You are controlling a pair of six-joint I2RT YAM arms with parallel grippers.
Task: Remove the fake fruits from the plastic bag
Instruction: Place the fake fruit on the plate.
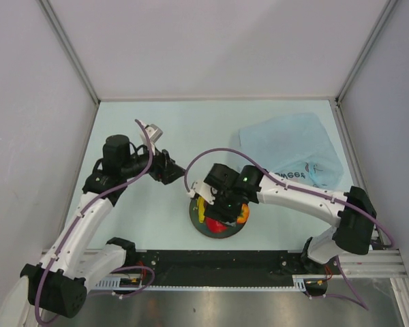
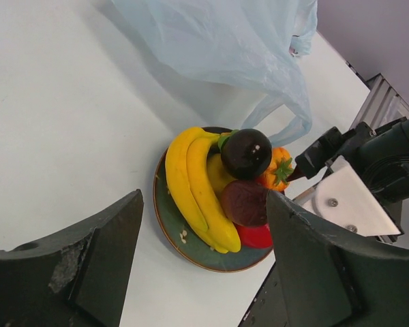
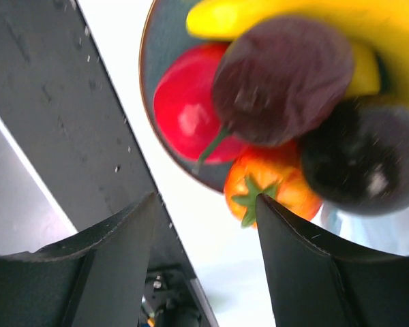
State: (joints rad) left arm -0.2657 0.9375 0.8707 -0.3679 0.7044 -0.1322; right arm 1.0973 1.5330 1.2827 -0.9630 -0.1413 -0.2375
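Right gripper (image 3: pixel 204 204) hangs right over the pile, jaws apart, nothing in them. Under it the fake fruits (image 2: pixel 225 194) are heaped on the teal plate (image 2: pixel 169 228): banana bunch (image 2: pixel 194 180), red apple (image 3: pixel 184 112), orange fruit (image 3: pixel 273 184), dark purple ball (image 2: pixel 246 151). Left gripper (image 2: pixel 204 201) sits off to the side, wide open, empty too. The plastic bag (image 1: pixel 293 146) lies just past the plate, and the right arm crosses its near edge.
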